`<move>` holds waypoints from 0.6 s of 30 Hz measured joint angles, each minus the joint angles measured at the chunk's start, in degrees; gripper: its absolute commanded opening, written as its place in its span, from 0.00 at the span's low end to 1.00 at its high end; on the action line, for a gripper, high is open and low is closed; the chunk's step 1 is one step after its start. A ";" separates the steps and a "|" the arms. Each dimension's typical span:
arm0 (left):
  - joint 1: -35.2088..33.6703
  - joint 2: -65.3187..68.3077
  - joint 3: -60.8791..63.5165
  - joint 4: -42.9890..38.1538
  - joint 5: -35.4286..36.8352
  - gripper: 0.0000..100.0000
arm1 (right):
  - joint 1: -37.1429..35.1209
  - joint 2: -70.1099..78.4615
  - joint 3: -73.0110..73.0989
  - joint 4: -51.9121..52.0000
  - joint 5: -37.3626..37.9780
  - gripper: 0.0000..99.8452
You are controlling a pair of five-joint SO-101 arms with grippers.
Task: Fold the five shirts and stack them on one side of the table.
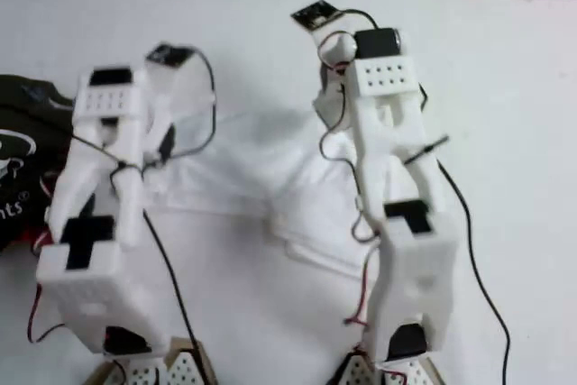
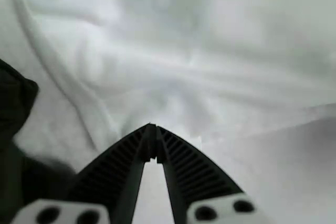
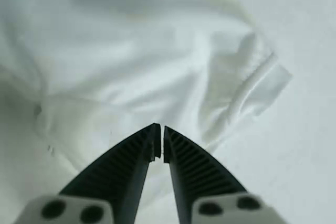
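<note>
A white shirt (image 1: 270, 169) lies crumpled and partly folded on the white table between my two arms. In the left wrist view my left gripper (image 2: 152, 153) hangs shut just above the rumpled white cloth (image 2: 199, 66), with nothing seen between its fingertips. My right gripper (image 3: 158, 142) is shut too, hovering over the shirt near a sleeve or hem (image 3: 252, 82) that sticks out onto the table. A pile of black shirts (image 1: 22, 160) lies at the left edge, and its corner (image 2: 13, 103) sits close beside the left gripper.
The left arm (image 1: 99, 178) and right arm (image 1: 397, 196) reach from the near edge over the shirt, with loose cables trailing beside them. The white table (image 1: 514, 87) has bare room at the right and back.
</note>
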 measured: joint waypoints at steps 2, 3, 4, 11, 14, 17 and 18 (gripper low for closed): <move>-0.09 -2.29 7.47 -5.45 0.00 0.03 | 0.00 -7.38 9.05 -2.64 0.00 0.02; 0.00 -3.16 10.64 -7.47 0.00 0.03 | 0.00 -10.46 13.54 -4.48 0.00 0.02; 0.09 -3.78 13.27 -9.41 -0.18 0.03 | 0.00 -13.63 18.46 -5.98 0.00 0.02; 0.70 -6.33 23.47 -18.29 -0.18 0.03 | -1.23 -29.71 56.70 -24.97 0.00 0.02; 0.70 -7.47 25.49 -20.22 -0.18 0.03 | -1.05 -32.44 69.89 -32.97 0.00 0.02; 0.70 -7.65 25.93 -20.75 -0.18 0.03 | -1.23 -32.79 77.45 -37.54 1.23 0.02; 0.70 -7.74 26.20 -20.92 -0.18 0.03 | -1.23 -32.79 78.95 -38.24 2.20 0.02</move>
